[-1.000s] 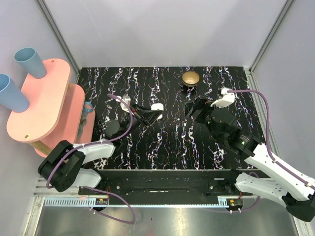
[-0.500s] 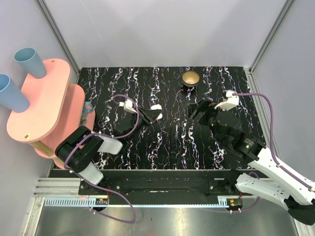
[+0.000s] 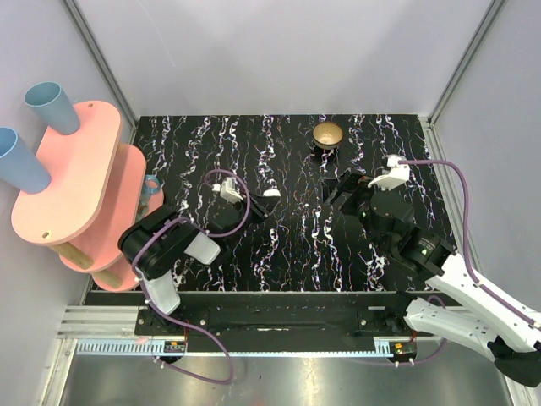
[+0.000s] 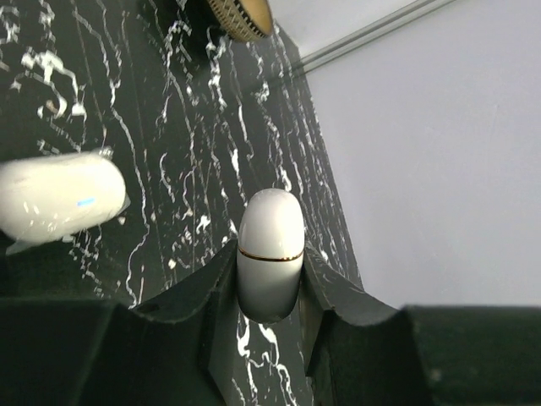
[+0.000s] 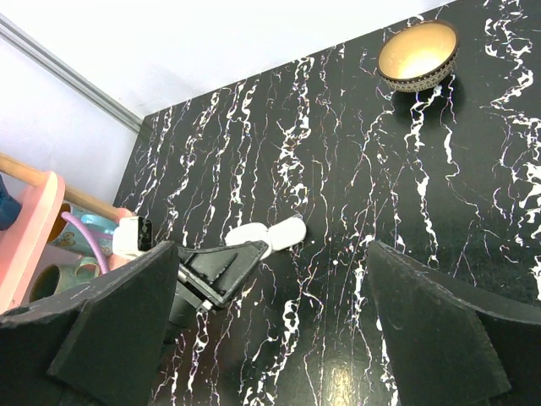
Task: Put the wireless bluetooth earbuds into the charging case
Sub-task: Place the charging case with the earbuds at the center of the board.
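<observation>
My left jaws pinch the charging case [image 4: 270, 254], a glossy white pebble with a thin gold seam. A second smooth white piece [image 4: 55, 203] lies at its 9 o'clock. My right jaws gape wide over the bare, veined table [image 3: 296, 245]. A gold dish [image 3: 327, 134] sits near the 12 o'clock edge.

A gold dish [image 3: 327, 134] sits far back on the black marbled worktop [image 3: 296, 254]. Two blue cups [image 3: 49, 106] stand on a pink shelf [image 3: 72, 178].

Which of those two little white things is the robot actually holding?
The white capsule with the thin gold band: the left tool pinches it. The other white piece, with a tiny blue mark, lies on the black table, ungripped.
</observation>
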`<state>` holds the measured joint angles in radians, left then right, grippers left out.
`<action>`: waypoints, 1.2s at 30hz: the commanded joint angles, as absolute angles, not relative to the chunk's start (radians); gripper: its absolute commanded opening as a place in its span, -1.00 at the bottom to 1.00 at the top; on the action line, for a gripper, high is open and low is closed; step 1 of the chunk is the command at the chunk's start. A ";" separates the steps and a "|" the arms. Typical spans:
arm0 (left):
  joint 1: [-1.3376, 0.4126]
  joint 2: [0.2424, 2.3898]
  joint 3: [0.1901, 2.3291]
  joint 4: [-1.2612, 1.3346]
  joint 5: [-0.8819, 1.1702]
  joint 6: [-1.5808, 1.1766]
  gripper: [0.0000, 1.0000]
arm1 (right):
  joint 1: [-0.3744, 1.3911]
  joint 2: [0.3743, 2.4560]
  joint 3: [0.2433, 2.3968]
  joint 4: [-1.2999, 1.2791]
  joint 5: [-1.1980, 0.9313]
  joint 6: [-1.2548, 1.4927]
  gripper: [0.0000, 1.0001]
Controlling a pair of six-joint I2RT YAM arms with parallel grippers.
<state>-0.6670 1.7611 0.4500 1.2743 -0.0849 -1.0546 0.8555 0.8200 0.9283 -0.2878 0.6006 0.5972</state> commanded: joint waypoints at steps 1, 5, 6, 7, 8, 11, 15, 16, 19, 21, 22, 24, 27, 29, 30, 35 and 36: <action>-0.689 1.813 0.457 1.450 -0.130 -1.112 -0.95 | 0.853 0.819 0.936 -0.279 0.606 0.617 0.99; -0.707 1.862 0.437 1.515 -0.135 -1.149 -0.99 | 0.853 0.819 0.933 -0.275 0.603 0.618 1.00; -0.721 1.873 0.422 1.547 -0.155 -1.161 -0.99 | 0.853 0.819 0.933 -0.276 0.600 0.618 1.00; -0.729 1.887 0.395 1.609 -0.176 -1.161 -1.00 | 0.853 0.819 0.933 -0.275 0.600 0.620 0.99; -0.733 1.891 0.385 1.614 -0.201 -1.170 -1.00 | 0.853 0.818 0.933 -0.276 0.600 0.621 0.99; -0.733 1.910 0.390 1.589 -0.189 -1.202 -1.00 | 0.851 0.815 0.922 -0.272 0.603 0.629 0.99; -0.742 1.950 0.408 1.591 -0.181 -1.235 -0.94 | 0.853 0.821 0.923 -0.264 0.603 0.620 1.00; -0.741 1.957 0.410 1.588 -0.179 -1.236 -0.94 | 0.853 0.822 0.923 -0.265 0.603 0.620 1.00; -0.741 1.967 0.405 1.597 -0.190 -1.246 -0.90 | 0.851 0.819 0.920 -0.265 0.601 0.621 0.99; -0.739 1.970 0.413 1.592 -0.186 -1.253 -0.87 | 0.853 0.816 0.917 -0.265 0.609 0.621 0.99; -0.739 1.974 0.416 1.592 -0.183 -1.258 -0.85 | 0.851 0.818 0.917 -0.265 0.611 0.620 0.99; -0.736 1.983 0.429 1.594 -0.161 -1.273 -0.80 | 0.853 0.822 0.917 -0.265 0.614 0.618 0.99; -0.736 2.012 0.449 1.598 -0.137 -1.295 -0.66 | 0.853 0.822 0.916 -0.261 0.604 0.614 1.00; -0.736 2.028 0.459 1.624 -0.127 -1.314 -0.64 | 0.853 0.828 0.914 -0.256 0.600 0.614 0.99; -0.738 2.042 0.463 1.634 -0.124 -1.322 -0.63 | 0.853 0.831 0.914 -0.253 0.598 0.617 0.99; -0.736 2.011 0.465 1.591 -0.121 -1.304 -0.37 | 0.854 0.842 0.916 -0.245 0.584 0.618 1.00; -0.736 1.994 0.469 1.569 -0.121 -1.301 -0.37 | 0.853 0.842 0.916 -0.247 0.581 0.618 1.00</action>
<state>-0.7361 2.0251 0.4557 1.2957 -0.1230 -1.2896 0.8555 0.8375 0.9138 -0.2821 0.5850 0.6117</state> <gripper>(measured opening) 0.336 0.994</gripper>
